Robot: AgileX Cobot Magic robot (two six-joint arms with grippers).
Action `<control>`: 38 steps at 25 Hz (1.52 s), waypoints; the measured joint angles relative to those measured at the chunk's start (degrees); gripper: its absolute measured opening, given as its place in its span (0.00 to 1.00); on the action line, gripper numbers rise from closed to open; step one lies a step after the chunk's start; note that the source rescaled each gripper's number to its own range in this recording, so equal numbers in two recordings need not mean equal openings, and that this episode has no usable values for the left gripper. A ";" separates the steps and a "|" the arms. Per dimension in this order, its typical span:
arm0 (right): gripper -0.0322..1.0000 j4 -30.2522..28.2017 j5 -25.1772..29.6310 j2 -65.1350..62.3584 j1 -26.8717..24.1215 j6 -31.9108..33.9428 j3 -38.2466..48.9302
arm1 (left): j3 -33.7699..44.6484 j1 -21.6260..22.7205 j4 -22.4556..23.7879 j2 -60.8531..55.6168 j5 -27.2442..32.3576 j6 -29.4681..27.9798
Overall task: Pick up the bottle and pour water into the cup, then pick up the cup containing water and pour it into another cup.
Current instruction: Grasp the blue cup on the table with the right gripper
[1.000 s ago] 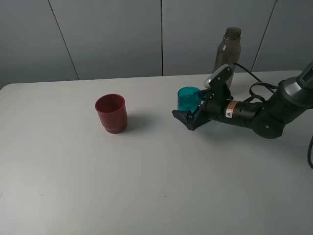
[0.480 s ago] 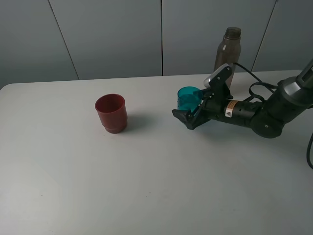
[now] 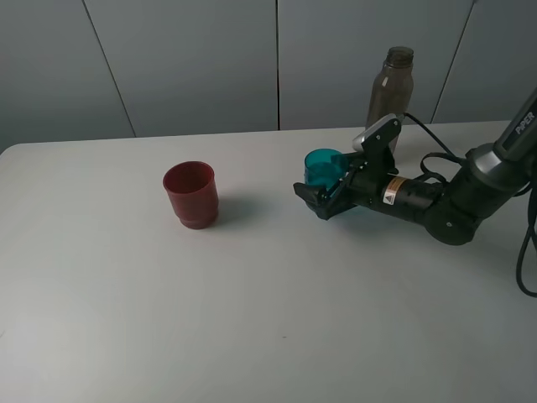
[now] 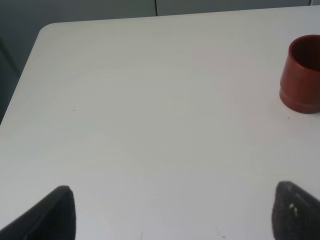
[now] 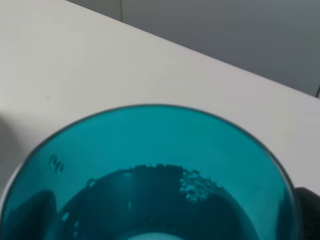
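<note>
While right arm lies low over table | jaws flank cup

Right claw low, left claw spread wide

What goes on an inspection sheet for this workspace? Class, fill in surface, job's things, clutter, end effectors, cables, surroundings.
Surface: white table, no spills seen.
Job's things: tall smoky grey-brown translucent plastic bottle upright at the back; teal translucent plastic tumbler upright, water inside; squat dark-red opaque plastic cup upright, apart.
Clutter: nothing seen.
End effectors: right end effector around the tumbler, grip unclear; left end effector open above the table.
Cables: black cable loops by the right arm.
Surroundings: grey panelled wall.
</note>
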 joint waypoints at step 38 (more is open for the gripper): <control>0.98 -1.48 -5.64 3.97 0.27 -0.41 -1.47 | 0.00 0.00 0.00 0.00 0.00 0.00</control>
